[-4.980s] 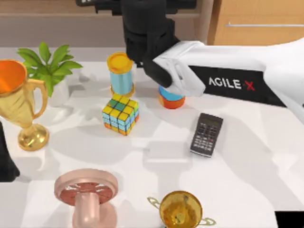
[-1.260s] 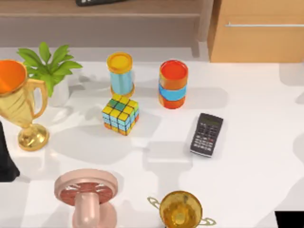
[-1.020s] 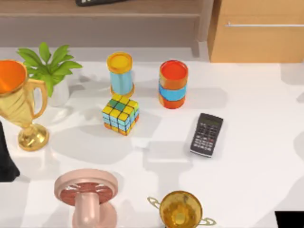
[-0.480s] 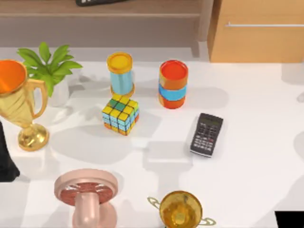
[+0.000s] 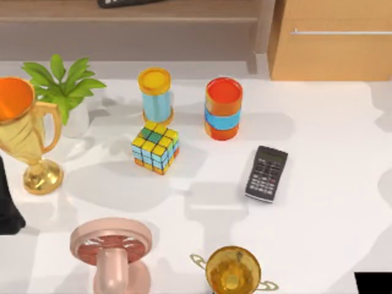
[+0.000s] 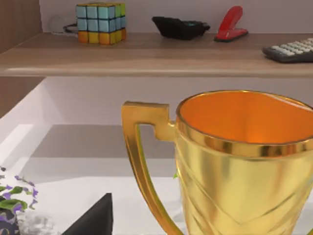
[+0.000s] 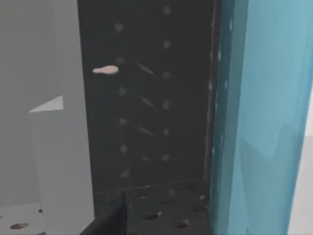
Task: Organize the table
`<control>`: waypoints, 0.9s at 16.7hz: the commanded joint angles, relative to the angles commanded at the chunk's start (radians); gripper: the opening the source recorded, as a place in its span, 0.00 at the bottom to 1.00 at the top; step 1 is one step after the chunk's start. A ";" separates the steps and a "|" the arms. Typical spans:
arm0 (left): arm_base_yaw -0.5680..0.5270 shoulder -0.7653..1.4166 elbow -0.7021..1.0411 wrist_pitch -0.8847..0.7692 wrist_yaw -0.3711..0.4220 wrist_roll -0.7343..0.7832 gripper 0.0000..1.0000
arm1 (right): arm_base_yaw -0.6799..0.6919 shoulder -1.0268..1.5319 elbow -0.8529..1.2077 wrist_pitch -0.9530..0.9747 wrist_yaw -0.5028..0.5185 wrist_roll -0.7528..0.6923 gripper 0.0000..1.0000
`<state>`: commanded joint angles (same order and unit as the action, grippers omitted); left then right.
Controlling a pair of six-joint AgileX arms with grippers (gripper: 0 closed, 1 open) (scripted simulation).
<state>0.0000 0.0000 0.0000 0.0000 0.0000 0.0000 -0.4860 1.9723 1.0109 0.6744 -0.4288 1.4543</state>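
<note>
The white table (image 5: 324, 202) holds scattered objects. A red cylinder with a blue band (image 5: 223, 108) stands upright near the back middle. A blue cylinder with a yellow lid (image 5: 155, 95) is to its left, and a colour cube (image 5: 155, 147) sits in front of that. A black calculator (image 5: 266, 173) lies right of centre. My left arm (image 5: 6, 208) rests at the left edge beside a tall gold trophy with an orange inside (image 5: 24, 131), which looms close in the left wrist view (image 6: 244, 161). A dark part of the left gripper (image 6: 93, 221) shows beside it.
A potted plant (image 5: 62, 86) stands at the back left. A pink wheel-shaped object (image 5: 111, 245) and a second gold trophy (image 5: 233, 269) are at the front. A brown shelf (image 6: 146, 51) carries a cube (image 6: 100, 23), a red stapler (image 6: 230, 30) and a calculator (image 6: 291, 50). A light-wood drawer unit (image 5: 334, 43) is back right.
Five seconds ago my right arm reached over the red cylinder; it has since drawn out of the top view. The cylinder stands in place. Only shadows at the right edge shifted lately.
</note>
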 joint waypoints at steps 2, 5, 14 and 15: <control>0.000 0.000 0.000 0.000 0.000 0.000 1.00 | 0.000 0.000 0.000 0.000 0.000 0.000 1.00; 0.000 0.000 0.000 0.000 0.000 0.000 1.00 | -0.002 -0.001 -0.001 0.000 0.000 0.000 1.00; 0.000 0.000 0.000 0.000 0.000 0.000 1.00 | -0.049 -0.117 -0.165 0.041 -0.055 -0.020 1.00; 0.000 0.000 0.000 0.000 0.000 0.000 1.00 | -0.059 -0.128 -0.184 0.047 -0.061 -0.021 1.00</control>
<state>0.0000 0.0000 0.0000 0.0000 0.0000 0.0000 -0.5451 1.8442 0.8269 0.7211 -0.4903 1.4338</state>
